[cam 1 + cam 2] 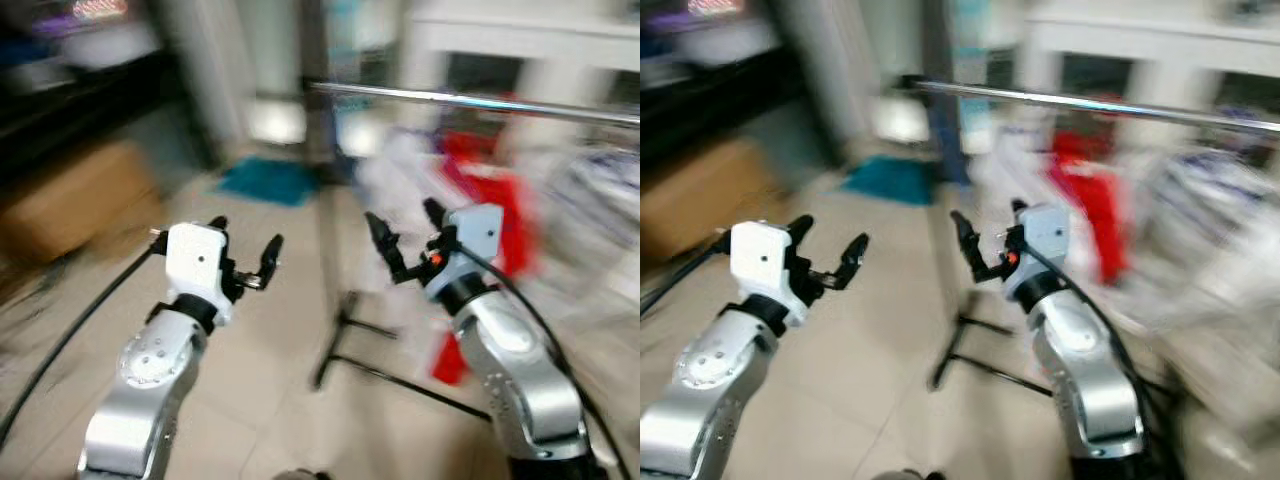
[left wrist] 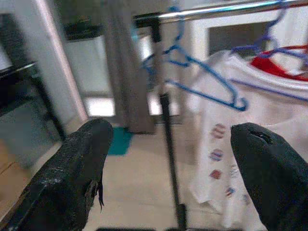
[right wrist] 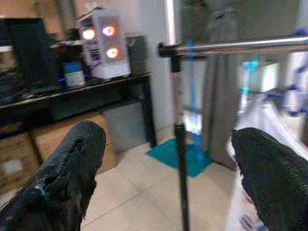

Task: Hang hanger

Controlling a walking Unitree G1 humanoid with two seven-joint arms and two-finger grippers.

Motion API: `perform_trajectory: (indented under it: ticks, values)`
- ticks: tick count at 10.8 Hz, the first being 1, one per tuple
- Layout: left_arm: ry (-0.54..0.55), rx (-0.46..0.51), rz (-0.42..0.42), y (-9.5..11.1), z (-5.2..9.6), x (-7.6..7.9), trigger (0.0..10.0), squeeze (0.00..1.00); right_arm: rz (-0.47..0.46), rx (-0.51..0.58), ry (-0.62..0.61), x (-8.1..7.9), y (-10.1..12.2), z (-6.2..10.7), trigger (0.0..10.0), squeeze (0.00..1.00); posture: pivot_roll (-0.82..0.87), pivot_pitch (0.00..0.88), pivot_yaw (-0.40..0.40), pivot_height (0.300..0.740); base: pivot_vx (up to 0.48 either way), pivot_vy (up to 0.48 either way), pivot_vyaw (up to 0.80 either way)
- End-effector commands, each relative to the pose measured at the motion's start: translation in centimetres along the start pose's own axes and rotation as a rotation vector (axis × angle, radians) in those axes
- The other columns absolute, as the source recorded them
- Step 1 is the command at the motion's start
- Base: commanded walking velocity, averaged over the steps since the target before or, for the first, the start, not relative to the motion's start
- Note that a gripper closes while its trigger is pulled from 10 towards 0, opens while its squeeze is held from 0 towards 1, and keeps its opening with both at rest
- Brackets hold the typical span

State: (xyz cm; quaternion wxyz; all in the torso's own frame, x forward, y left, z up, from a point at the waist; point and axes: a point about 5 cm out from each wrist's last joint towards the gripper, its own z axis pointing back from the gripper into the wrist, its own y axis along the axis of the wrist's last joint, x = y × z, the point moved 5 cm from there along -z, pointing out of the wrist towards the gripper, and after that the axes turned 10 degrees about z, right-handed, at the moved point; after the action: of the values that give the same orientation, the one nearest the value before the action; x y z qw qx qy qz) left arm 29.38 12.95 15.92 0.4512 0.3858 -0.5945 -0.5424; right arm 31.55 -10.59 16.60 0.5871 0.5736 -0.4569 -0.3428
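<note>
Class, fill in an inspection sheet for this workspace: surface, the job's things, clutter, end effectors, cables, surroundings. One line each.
Surface: pale tiled floor; head views blurred.
Job's things: metal rail on a black stand; empty blue hanger on it; no hanger in either end effector.
Clutter: white printed garment and red garment hanging on the rail.
End effectors: left end effector and right end effector both open, empty, raised toward the rail.
Cables: black cable trailing beside the left arm.
Surroundings: cardboard box, teal mat, black desk with a lit computer case.
</note>
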Motion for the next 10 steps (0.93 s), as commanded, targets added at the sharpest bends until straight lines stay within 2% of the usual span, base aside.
perform_trajectory:
  ticks: [1,3,5,7,8,9,10]
  values:
    - [0.004,0.015,-0.020,0.4,0.0,-0.1,10.0,0.85,0.018,0.002,-0.008,0.1,0.2,-0.2,10.0,1.00,-0.04,0.000,0.103,0.740,0.000,0.000,0.73]
    - [-0.011,0.002,-0.029,0.1,-0.2,0.0,10.0,0.85,0.079,-0.038,-0.047,0.7,-0.3,-0.5,10.0,1.00,-0.05,0.000,0.087,0.740,0.000,0.000,0.00]
    - [-0.022,-0.016,-0.032,-0.3,-0.2,0.1,10.0,0.84,0.069,-0.054,-0.079,1.6,-0.5,-0.4,10.0,1.00,-0.06,0.000,0.063,0.740,0.000,0.000,0.00]
    - [-0.033,-0.021,-0.028,-0.6,-0.4,0.4,10.0,0.84,0.066,-0.098,-0.094,2.3,-1.0,-0.6,10.0,1.00,-0.07,0.000,0.044,0.740,0.247,0.000,0.00]
    - [-0.044,-0.022,-0.018,-0.7,-0.6,0.9,10.0,0.83,0.070,-0.102,-0.106,2.8,-1.0,-0.6,10.0,1.00,-0.10,0.000,0.021,0.740,0.259,0.000,-0.80]
    - [-0.050,-0.019,-0.008,-0.8,-0.7,1.3,10.0,0.83,0.068,-0.103,-0.106,3.0,-0.9,-0.5,10.0,1.00,-0.10,0.000,0.014,0.740,0.281,0.000,0.00]
    - [-0.055,-0.014,0.002,-0.8,-0.7,1.7,10.0,0.83,0.068,-0.113,-0.089,2.9,-0.9,-0.4,10.0,0.00,-0.10,0.000,0.004,0.740,0.330,0.000,0.00]
